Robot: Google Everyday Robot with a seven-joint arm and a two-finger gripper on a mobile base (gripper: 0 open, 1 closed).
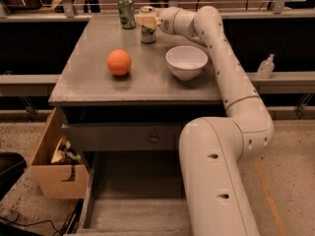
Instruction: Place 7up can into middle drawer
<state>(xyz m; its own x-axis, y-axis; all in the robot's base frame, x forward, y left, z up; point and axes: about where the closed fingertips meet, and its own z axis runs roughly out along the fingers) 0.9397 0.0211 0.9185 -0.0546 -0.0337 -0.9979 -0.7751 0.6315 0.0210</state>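
The gripper (146, 19) sits at the far edge of the table (88, 85), right at the top of the 7up can (147, 31). Whether it has clamped onto the can or only rests against it, I cannot tell. The can stands upright on the table, far from the open middle drawer (133, 214) low at the front.

Likely trouble, working outward:

1. A grip taken this high, near the shiny lid, could let the can swing or slip out once lifted, since little of its body would be held.
2. If the hold is not secure, a sideways nudge could tip the can, and it stands close to the back edge.
3. The green can (126, 11) stands just beside it on the left. A pull-away in that direction could knock it over.
4. The white bowl (186, 62) and the orange (119, 62) lie between the can and the table front. A low carry could clip either one, and the orange would roll.
5. The drawer lies beneath the closed drawer front (123, 137) and partly behind the robot's own arm (221, 181), so the descent is tight. Releasing too early would land the can on the floor or in the cardboard box (56, 173).
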